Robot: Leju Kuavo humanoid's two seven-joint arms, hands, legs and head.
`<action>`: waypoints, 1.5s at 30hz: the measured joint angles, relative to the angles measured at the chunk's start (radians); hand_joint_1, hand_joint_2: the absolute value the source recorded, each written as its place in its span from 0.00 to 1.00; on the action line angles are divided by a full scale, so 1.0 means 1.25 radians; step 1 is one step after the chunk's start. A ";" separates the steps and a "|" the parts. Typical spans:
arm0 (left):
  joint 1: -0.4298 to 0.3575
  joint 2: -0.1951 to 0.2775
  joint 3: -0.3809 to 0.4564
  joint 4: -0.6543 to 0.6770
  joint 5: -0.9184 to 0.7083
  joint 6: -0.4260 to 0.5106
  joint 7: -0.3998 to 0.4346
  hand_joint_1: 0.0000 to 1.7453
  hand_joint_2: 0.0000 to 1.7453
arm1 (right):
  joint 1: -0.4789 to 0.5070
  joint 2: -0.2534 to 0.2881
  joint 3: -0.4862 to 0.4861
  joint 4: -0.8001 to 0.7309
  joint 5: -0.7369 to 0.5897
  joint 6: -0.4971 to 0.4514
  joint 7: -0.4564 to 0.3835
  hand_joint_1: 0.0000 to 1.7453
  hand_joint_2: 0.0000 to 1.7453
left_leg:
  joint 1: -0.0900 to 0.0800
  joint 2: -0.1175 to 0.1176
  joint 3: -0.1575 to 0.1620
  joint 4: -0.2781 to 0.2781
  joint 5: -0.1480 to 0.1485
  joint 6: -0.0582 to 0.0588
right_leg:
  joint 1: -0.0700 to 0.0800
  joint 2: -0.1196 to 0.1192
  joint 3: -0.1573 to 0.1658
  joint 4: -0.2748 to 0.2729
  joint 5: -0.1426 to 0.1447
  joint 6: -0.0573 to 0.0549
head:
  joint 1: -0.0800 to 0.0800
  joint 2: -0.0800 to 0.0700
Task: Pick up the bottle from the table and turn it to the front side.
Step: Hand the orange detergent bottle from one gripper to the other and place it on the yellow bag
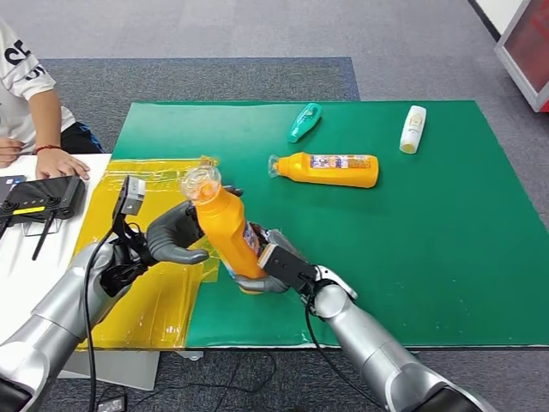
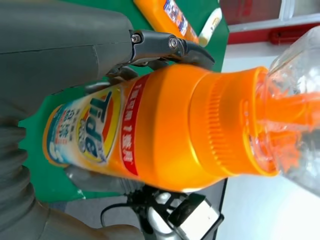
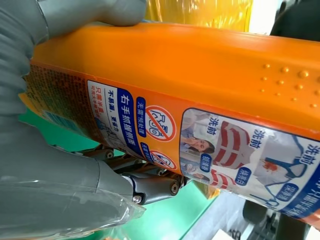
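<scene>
Both hands met at the near edge of the green mat (image 1: pixel 420 257), the left hand (image 1: pixel 171 236) open and the right hand (image 1: pixel 275 262) closed around one tilted bottle (image 1: pixel 226 227). Right of them the mat lay bare. Farther off, an orange bottle (image 1: pixel 330 169) lay across the way, with a teal bottle (image 1: pixel 304 121) and a white bottle (image 1: pixel 413 129) beyond. On the far left, a person's hand (image 1: pixel 62 163) and a black box (image 1: pixel 45 199) took up the white tabletop (image 1: pixel 20 275).

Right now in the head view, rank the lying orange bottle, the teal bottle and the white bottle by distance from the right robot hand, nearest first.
1. Lying orange bottle, mid-mat, beyond the right robot hand.
2. Teal bottle, near the mat's far edge.
3. White bottle, far right of the mat.
</scene>
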 joint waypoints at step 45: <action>0.096 -0.042 0.127 -0.024 -0.106 -0.014 -0.145 0.00 1.00 | 0.043 0.019 0.040 -0.108 0.048 -0.125 0.051 1.00 1.00 | 0.000 0.000 0.000 0.000 0.000 0.000 | 0.000 0.000 0.000 0.000 0.000 0.000 | 0.000 0.000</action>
